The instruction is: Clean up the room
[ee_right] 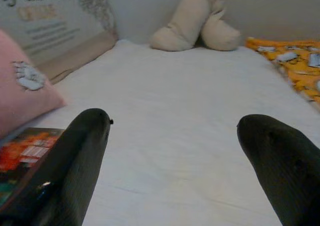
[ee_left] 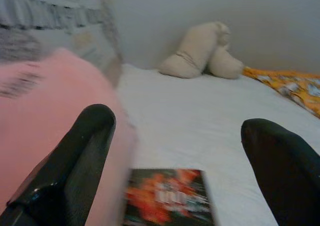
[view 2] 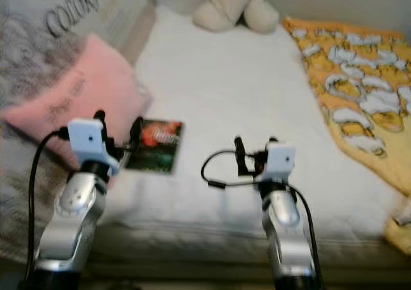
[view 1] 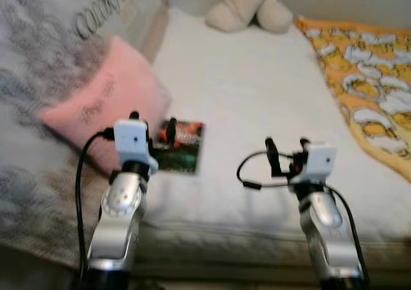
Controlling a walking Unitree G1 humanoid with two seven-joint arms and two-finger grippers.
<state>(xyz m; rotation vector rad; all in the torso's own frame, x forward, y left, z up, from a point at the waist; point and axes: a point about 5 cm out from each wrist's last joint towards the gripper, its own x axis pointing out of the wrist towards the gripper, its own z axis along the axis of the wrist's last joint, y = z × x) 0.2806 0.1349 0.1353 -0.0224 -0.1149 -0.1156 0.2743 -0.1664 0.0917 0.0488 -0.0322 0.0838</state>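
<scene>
Both sets of jaws stood released, with nothing between the fingers. The left gripper (view 1: 152, 128) hung above the bed's near edge, towards its left side, its spread fingers (ee_left: 75, 156) framing the book (view 1: 179, 146) that lay just ahead of them. The right gripper (view 1: 286, 150) hovered over the bare white sheet near the middle of the same near edge, well apart from the book, with a black cable looping off its wrist.

The book was a thin, flat, rectangular volume lying cover-up on the bed (view 1: 257, 97). Its cover was dark, near black and green, with a blotch of red and orange across the upper part and a band of pale lettering too blurred to read. Its left edge lay just beside the pink cushion (view 1: 106, 104), whether touching it could not be told.

The pink cushion sat along the bed's left side, leaning against a grey patterned backrest cushion with printed lettering. A cream plush toy (view 1: 247, 4) sat at the far edge against the wall. An orange blanket (view 1: 369, 72) with white figures covered the right side.
</scene>
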